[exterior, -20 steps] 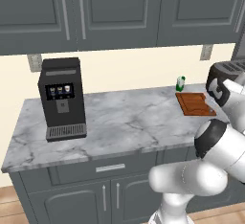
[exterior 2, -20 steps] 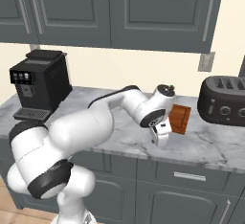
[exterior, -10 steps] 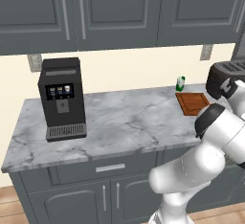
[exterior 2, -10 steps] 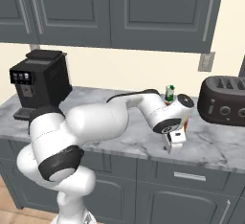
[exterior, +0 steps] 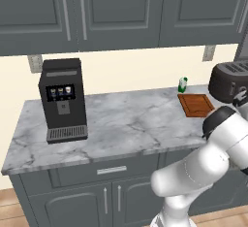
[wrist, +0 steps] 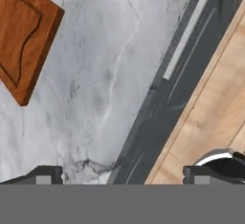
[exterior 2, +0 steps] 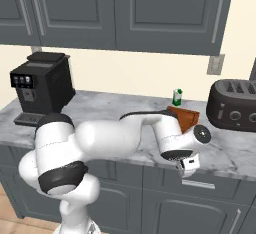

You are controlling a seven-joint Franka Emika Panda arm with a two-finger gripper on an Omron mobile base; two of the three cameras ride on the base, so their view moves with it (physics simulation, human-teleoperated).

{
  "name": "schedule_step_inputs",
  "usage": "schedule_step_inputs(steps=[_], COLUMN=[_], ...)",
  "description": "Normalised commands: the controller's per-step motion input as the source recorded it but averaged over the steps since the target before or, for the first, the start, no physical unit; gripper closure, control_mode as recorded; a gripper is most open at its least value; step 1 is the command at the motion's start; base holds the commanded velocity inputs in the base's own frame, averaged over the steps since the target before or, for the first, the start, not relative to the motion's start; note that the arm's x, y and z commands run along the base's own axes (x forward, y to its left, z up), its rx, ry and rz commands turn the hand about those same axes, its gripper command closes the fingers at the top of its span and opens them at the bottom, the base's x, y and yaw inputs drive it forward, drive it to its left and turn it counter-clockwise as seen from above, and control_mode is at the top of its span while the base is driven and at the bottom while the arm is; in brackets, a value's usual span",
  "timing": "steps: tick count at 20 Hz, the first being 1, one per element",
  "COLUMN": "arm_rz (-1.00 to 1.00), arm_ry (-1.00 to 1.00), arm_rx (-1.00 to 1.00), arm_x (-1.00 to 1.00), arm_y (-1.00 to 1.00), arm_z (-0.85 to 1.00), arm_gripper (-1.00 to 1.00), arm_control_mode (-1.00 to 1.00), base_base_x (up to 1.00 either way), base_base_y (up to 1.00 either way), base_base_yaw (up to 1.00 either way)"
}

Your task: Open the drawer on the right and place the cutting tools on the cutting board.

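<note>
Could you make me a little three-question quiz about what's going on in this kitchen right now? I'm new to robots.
1. True or false: the slate-grey drawer with the flat silver handle, under the counter's right end, is already pulled open.
2. What stands closest behind the reddish-brown wooden cutting board? A) the black coffee machine B) the small green-and-white bottle C) a pan
3. Fill in: the jaws of the two-finger gripper are ____.

Key
1. False: its front sits flush with the cabinet.
2. B.
3. Open, holding nothing, near the counter edge above the handle.
</note>
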Motion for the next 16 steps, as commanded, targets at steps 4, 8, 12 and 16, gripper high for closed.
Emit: schedule_step_inputs(steps=[4, 8, 12, 16], arm_rz=[0.00, 0.00, 0.00, 0.00], arm_ry=[-0.25, -0.22, -0.09, -0.04], arm_rx=[0.01, 0.00, 0.00, 0.00], arm_x=[-0.26, -0.33, -0.28, -0.22], arm_y=[-0.03, -0.04, -0.17, -0.14], arm_z=[-0.26, -0.18, -0.16, -0.09], arm_gripper=[-1.00, -1.00, -1.00, -1.00], arm_control_mode=[-1.00, -1.00, -1.00, -1.00], base_base_x=[0.00, 0.00, 0.00, 0.00], base_base_y=[0.00, 0.00, 0.00, 0.00], base_base_yaw=[0.00, 0.00, 0.00, 0.00])
